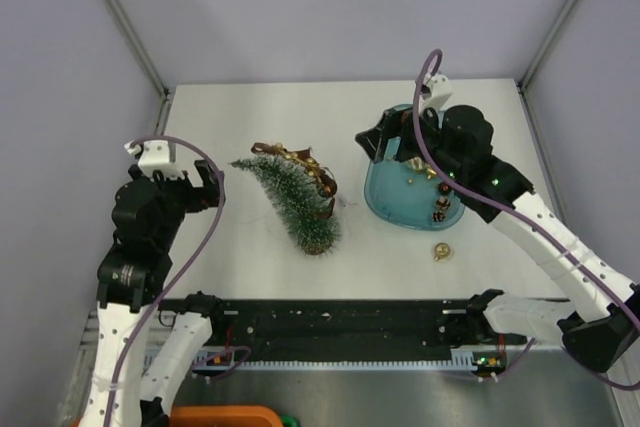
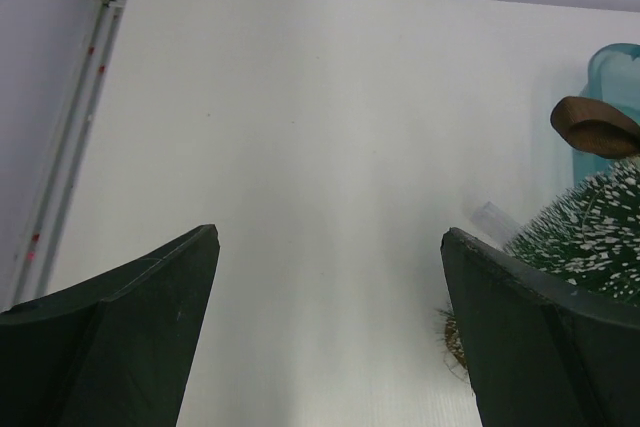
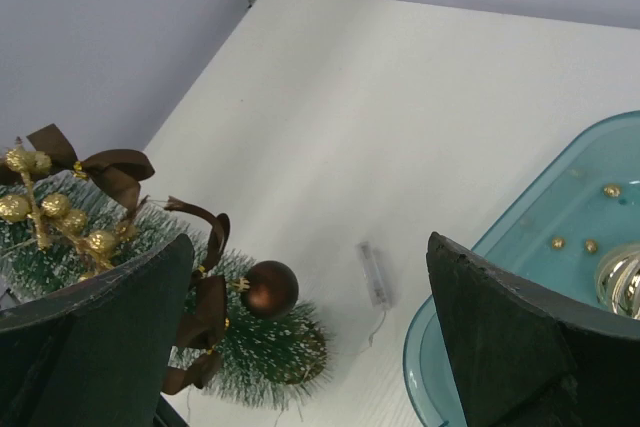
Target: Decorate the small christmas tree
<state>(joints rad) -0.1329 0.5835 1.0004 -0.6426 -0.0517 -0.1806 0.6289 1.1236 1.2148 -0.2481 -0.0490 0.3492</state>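
small christmas tree point(image 1: 295, 197): seemingly tipped, just beside blue tray point(image 1: 385, 209) | light, springy bristles, fragile trimmings point(image 1: 300, 159); best pinched low at brown base point(image 1: 320, 242) | left gripper point(image 2: 330, 235), right gripper point(image 3: 310, 242): jaws gaping wide, empty

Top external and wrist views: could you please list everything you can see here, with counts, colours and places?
small christmas tree: one, dark green with frosted tips, table centre, tilted.
bows: several, brown ribbon, on the tree.
gold berries: one cluster, gold, on the tree.
ball ornament: one, brown, on the tree.
clear plastic piece: one, with a thin wire, on the table between tree and tray.
tray: one, translucent blue, right of the tree.
tray ornaments: several, gold and brown, inside the tray.
loose ornament: one, gold, on the table in front of the tray.
table: one, white.
left gripper: one, dark, open, left of the tree.
right gripper: one, dark, open, over the tray's far left rim.
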